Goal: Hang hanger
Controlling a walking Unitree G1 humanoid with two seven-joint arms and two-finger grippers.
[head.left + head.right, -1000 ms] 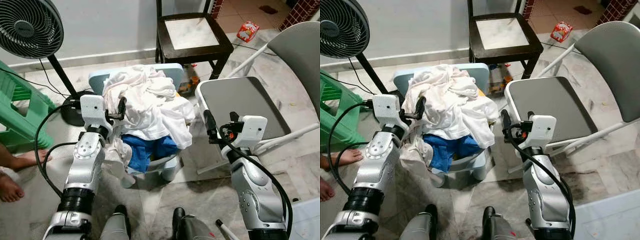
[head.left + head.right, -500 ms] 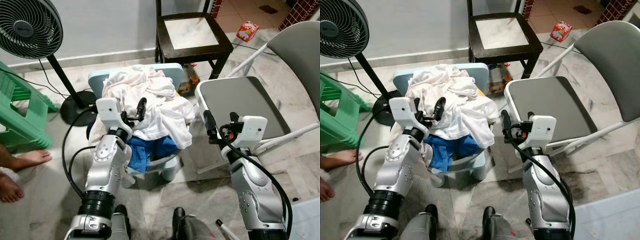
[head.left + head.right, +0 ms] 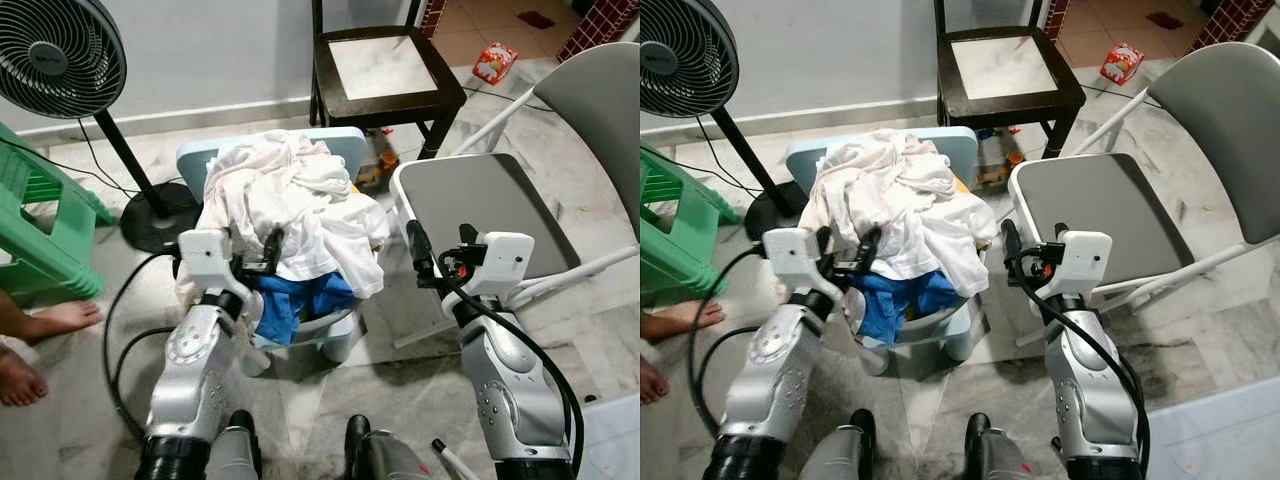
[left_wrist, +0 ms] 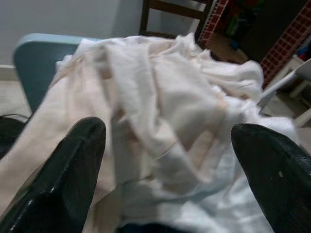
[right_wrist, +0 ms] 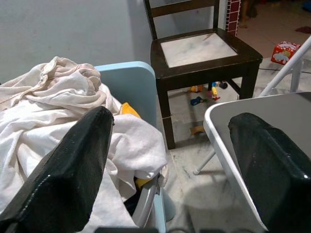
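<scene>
A heap of white clothes lies on a light blue plastic chair, with a blue garment showing under its front. No hanger can be made out. My left gripper is open at the front left of the heap, its fingers pointing into the white cloth with nothing between them. My right gripper is open and holds nothing. It hovers between the blue chair and a grey folding chair, by that seat's front edge.
A dark wooden chair stands behind the blue chair. A standing fan and a green plastic stool are on the left, with a person's bare feet beside them. A red packet lies on the floor at the far right.
My left gripper first swung right onto the heap, then drew back and down to its front left edge. The right arm has stayed still.
</scene>
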